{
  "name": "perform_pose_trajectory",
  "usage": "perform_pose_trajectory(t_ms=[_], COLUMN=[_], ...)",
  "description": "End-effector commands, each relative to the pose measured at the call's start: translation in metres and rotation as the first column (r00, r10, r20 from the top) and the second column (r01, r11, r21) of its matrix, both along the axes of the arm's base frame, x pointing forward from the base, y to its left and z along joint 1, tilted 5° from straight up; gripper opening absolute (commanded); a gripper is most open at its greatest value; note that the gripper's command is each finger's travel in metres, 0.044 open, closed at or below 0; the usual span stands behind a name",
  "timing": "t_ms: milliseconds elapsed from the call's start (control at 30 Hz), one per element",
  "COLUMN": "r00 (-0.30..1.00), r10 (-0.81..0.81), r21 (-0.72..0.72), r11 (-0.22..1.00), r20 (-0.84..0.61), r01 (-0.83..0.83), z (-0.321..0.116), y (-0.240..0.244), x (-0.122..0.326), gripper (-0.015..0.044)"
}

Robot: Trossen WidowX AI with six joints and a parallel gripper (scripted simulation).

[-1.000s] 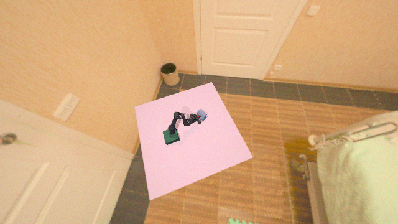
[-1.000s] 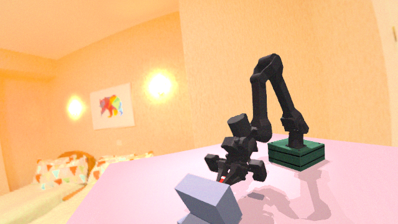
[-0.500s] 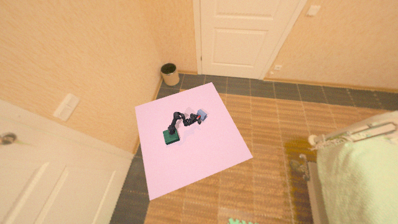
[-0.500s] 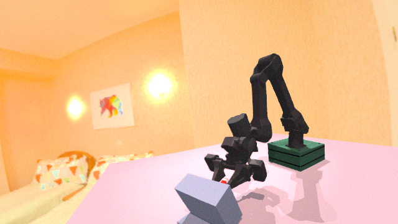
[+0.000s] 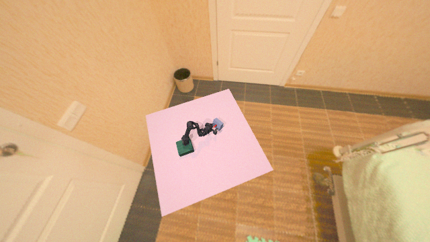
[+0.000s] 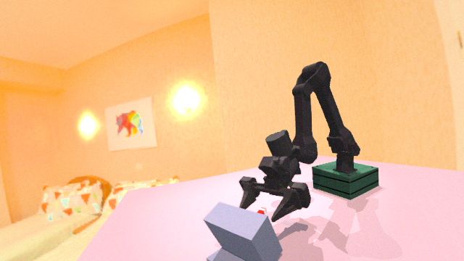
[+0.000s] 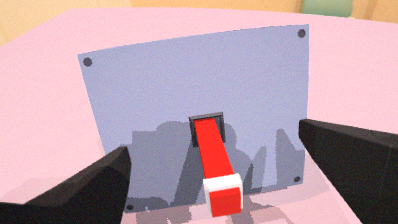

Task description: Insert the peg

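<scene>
The red square peg [image 7: 212,150] [image 6: 262,210] with a white band near its top end sticks out of the dark-rimmed square hole [image 7: 205,116] in the grey-blue sloped panel [image 7: 150,85] [image 6: 239,228] [image 5: 219,123]. Its bottom end is inside the hole, and how deep it goes is hidden. My gripper [image 7: 216,141] [image 6: 259,213] [image 5: 214,128] is open wide. One black finger stands on each side of the peg's top end, clear of it. In the top view the peg [image 5: 213,126] is only a red speck.
The arm's green base [image 5: 184,148] [image 6: 344,179] stands on the pink table [image 5: 208,175] [image 6: 399,203] behind the panel. A waste bin [image 5: 183,80] stands on the floor by the wall, and a bed [image 5: 386,188] is at the right.
</scene>
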State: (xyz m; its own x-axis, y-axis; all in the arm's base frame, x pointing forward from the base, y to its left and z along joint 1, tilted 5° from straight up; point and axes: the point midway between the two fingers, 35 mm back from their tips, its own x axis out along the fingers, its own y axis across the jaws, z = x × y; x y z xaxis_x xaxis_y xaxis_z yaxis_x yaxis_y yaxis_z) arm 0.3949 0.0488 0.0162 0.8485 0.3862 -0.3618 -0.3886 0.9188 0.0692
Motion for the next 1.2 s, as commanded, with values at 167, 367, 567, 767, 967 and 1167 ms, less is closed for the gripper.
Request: perform_pose_trajectory(t_ms=[167,367,567,767,967,1167], r00=[1.000,1.000,1.000,1.000,1.000,1.000], r10=[0.004,0.004,0.004,0.004,0.003,0.003], r21=[-0.002,-0.002,-0.002,-0.002,-0.002,-0.002], r11=[1.000,1.000,1.000,1.000,1.000,1.000], r20=[-0.003,-0.003,-0.003,-0.002,-0.002,-0.002], r01=[-0.004,-0.004,-0.004,-0.004,-0.003,-0.003], z=[0.004,0.008,0.011,0.014,0.017,0.020], y=[-0.005,-0.009,-0.013,-0.016,-0.020,-0.023], x=[-0.011,-0.016,-0.022,-0.027,-0.032,-0.037], gripper=[0.0440,0.0440,0.0440,0.0440,0.0440,0.0440])
